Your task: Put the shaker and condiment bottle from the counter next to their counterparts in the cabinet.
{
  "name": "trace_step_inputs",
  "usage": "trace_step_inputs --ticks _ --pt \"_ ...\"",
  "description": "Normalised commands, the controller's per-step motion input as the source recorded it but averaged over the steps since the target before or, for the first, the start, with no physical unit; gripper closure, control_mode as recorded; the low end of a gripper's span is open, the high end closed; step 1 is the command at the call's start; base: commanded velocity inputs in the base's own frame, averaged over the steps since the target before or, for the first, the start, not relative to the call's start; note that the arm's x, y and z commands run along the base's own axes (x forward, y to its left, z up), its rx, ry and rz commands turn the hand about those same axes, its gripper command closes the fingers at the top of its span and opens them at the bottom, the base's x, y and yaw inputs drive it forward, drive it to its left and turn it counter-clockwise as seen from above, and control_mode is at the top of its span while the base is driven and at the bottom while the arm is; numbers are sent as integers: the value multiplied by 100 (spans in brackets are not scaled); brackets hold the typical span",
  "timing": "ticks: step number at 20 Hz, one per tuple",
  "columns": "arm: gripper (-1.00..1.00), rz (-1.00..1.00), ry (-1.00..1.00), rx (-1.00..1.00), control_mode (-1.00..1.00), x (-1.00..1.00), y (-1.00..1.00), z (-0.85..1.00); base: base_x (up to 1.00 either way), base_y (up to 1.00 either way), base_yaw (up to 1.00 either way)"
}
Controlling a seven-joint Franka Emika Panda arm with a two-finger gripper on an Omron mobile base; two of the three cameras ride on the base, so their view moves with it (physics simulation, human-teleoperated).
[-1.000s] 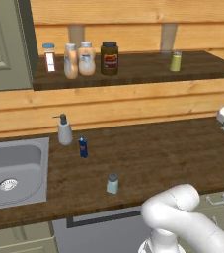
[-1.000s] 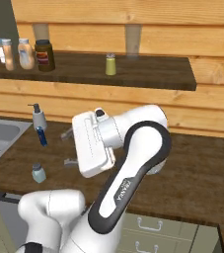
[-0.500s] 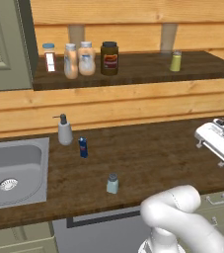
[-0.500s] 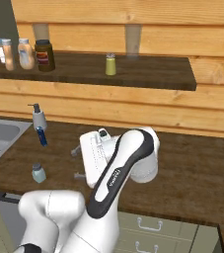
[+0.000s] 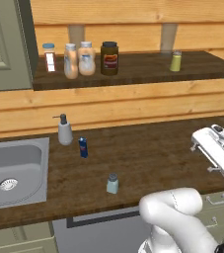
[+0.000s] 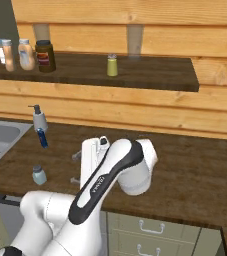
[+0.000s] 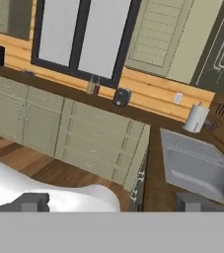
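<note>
shaker (image 5: 112, 184) seen upright on counter (image 5: 148, 158) (near edge) | gripper (image 7: 111, 201) jaws spread wide, nothing held

The counter (image 5: 148, 153) is dark brown wood with a visible grain and a matt finish; the cabinet shelf (image 5: 133, 74) is the same dark wood. Behind both, the wall boards (image 5: 123, 106) are light, honey-coloured planks, smooth and faintly satin. The cabinet door (image 5: 2, 44) looks like grey-green painted panelling, matt. The sink (image 5: 15, 168) is brushed grey metal with a dull sheen. The shaker (image 5: 112, 184) is pale translucent plastic or glass under a grey cap. The two condiment bottles (image 5: 79, 59) look like soft peach plastic with paper-like labels. The dark brown jar (image 5: 109, 58) seems glossy. The pump dispenser (image 5: 64, 130) is smooth grey.
</note>
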Motion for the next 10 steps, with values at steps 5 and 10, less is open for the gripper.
trace_step_inputs --ticks 5,10 --pt "-100 -38 0 -4 -100 -7 46 -32 0 0 0" --pt "-100 0 0 -2 -100 -6 8 -1 0 0 0"
